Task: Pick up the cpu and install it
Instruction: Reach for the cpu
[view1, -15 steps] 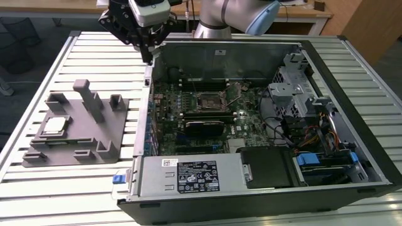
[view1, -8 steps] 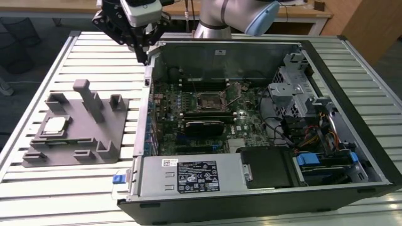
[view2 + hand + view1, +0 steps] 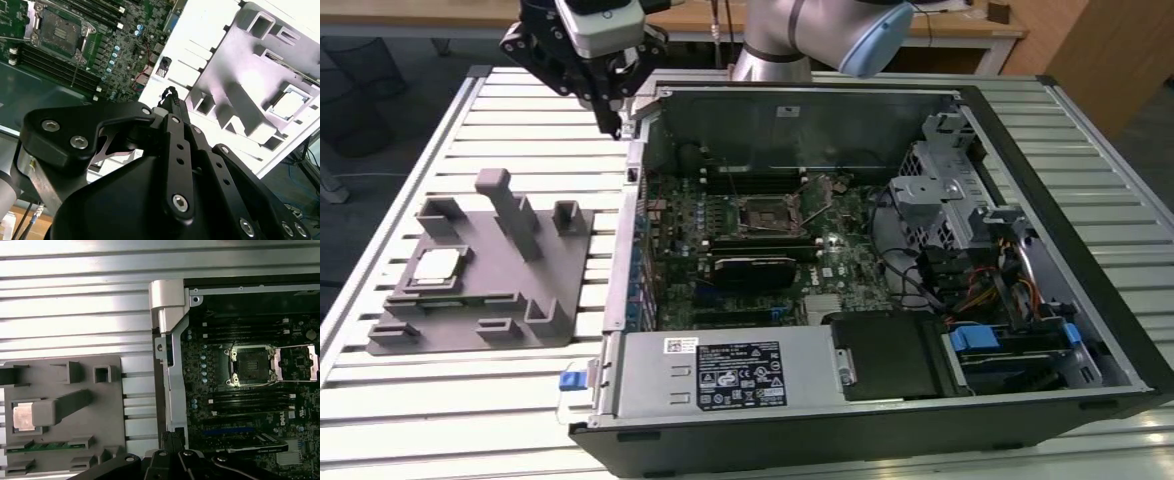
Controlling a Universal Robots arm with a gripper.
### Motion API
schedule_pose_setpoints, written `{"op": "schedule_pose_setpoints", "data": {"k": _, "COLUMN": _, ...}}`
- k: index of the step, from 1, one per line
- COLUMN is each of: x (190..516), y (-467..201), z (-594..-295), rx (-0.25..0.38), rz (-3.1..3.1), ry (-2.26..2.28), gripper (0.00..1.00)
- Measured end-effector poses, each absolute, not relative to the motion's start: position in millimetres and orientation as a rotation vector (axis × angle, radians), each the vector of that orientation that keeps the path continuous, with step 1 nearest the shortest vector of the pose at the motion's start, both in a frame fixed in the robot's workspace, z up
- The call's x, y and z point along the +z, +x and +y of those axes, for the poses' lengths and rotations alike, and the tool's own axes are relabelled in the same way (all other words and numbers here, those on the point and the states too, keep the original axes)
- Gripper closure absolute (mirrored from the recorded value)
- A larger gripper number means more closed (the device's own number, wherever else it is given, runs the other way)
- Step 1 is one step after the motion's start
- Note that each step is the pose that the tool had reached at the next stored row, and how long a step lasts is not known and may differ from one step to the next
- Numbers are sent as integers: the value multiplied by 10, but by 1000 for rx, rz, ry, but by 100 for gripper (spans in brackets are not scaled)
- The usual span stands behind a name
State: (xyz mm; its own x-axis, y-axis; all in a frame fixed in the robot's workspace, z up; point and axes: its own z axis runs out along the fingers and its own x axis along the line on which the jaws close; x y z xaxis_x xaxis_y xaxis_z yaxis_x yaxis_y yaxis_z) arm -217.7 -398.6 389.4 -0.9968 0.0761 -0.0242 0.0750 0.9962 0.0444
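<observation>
The cpu (image 3: 438, 265) is a small silver square lying flat in a pocket of the grey fixture plate (image 3: 520, 295), on the exterior view's left. Both wrist views show it too: cpu (image 3: 290, 105), cpu (image 3: 22, 416). My gripper (image 3: 611, 125) hangs shut and empty above the table beside the open case's far left corner, well away from the cpu. Its tips (image 3: 171, 436) sit over the case's side wall. The open socket (image 3: 761, 212) with its raised metal frame lies in the middle of the motherboard, also seen as the socket (image 3: 248, 365).
The open computer case (image 3: 1014, 130) fills the exterior view's right, with a power supply (image 3: 727, 375) at the front and a drive cage (image 3: 947, 190). A green memory stick (image 3: 50, 446) rests in the fixture. Upright posts (image 3: 507, 210) rise from the plate. Everything stands on the slatted metal table (image 3: 480, 400).
</observation>
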Motion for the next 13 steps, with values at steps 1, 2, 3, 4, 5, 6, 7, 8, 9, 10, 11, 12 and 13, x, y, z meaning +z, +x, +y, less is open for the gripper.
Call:
{"op": "schedule_pose_setpoints", "data": {"k": 1, "x": 3894, "y": -2193, "z": -3985, "rx": 68, "rz": 3113, "ry": 118, "gripper": 89}}
{"op": "schedule_pose_setpoints", "data": {"k": 2, "x": 3893, "y": -2207, "z": -3985, "rx": 68, "rz": 3113, "ry": 118, "gripper": 89}}
{"op": "schedule_pose_setpoints", "data": {"k": 3, "x": 3892, "y": -2222, "z": -3985, "rx": 68, "rz": 3113, "ry": 118, "gripper": 89}}
{"op": "schedule_pose_setpoints", "data": {"k": 4, "x": 3891, "y": -2236, "z": -3985, "rx": 68, "rz": 3113, "ry": 118, "gripper": 89}}
{"op": "schedule_pose_setpoints", "data": {"k": 5, "x": 3891, "y": -2251, "z": -3985, "rx": 68, "rz": 3113, "ry": 118, "gripper": 89}}
{"op": "schedule_pose_setpoints", "data": {"k": 6, "x": 3890, "y": -2265, "z": -3985, "rx": 68, "rz": 3113, "ry": 118, "gripper": 89}}
{"op": "schedule_pose_setpoints", "data": {"k": 7, "x": 3889, "y": -2279, "z": -3984, "rx": 68, "rz": 3113, "ry": 118, "gripper": 89}}
{"op": "schedule_pose_setpoints", "data": {"k": 8, "x": 3888, "y": -2295, "z": -3984, "rx": 68, "rz": 3113, "ry": 118, "gripper": 89}}
{"op": "schedule_pose_setpoints", "data": {"k": 9, "x": 3888, "y": -2309, "z": -3984, "rx": 68, "rz": 3113, "ry": 118, "gripper": 89}}
{"op": "schedule_pose_setpoints", "data": {"k": 10, "x": 3887, "y": -2323, "z": -3984, "rx": 68, "rz": 3113, "ry": 118, "gripper": 89}}
{"op": "schedule_pose_setpoints", "data": {"k": 11, "x": 3886, "y": -2337, "z": -3984, "rx": 68, "rz": 3113, "ry": 118, "gripper": 89}}
{"op": "schedule_pose_setpoints", "data": {"k": 12, "x": 3886, "y": -2351, "z": -3984, "rx": 68, "rz": 3113, "ry": 118, "gripper": 89}}
{"op": "schedule_pose_setpoints", "data": {"k": 13, "x": 3885, "y": -2365, "z": -3984, "rx": 68, "rz": 3113, "ry": 118, "gripper": 89}}
